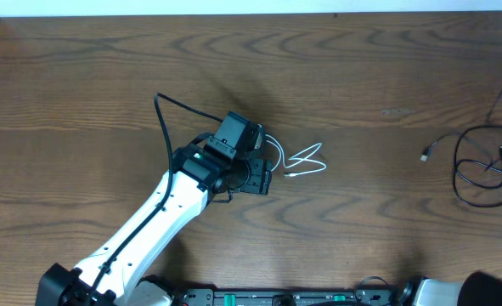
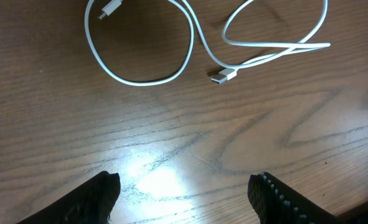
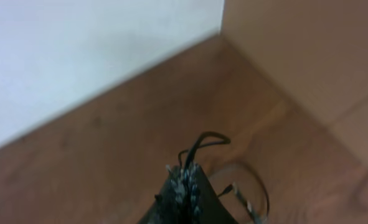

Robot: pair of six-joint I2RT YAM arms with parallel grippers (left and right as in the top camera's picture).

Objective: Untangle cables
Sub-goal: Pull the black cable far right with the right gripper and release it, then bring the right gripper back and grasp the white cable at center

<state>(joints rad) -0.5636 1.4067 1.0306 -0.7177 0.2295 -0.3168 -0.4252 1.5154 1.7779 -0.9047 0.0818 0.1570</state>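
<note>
Now my left gripper [image 2: 184, 186] hovers with jaws spread over bare wood just short of the white cable [image 2: 140, 81] at mid-table, probably to straighten it, since the black cable [image 1: 488, 167] lies well apart, far right, near my pinched-shut right gripper [image 3: 184, 177].

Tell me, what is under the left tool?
Only bare wooden table shows below the open left tool. The white cable lies just ahead of it, untouched. From overhead, the arm covers part of that cable's loop.
</note>
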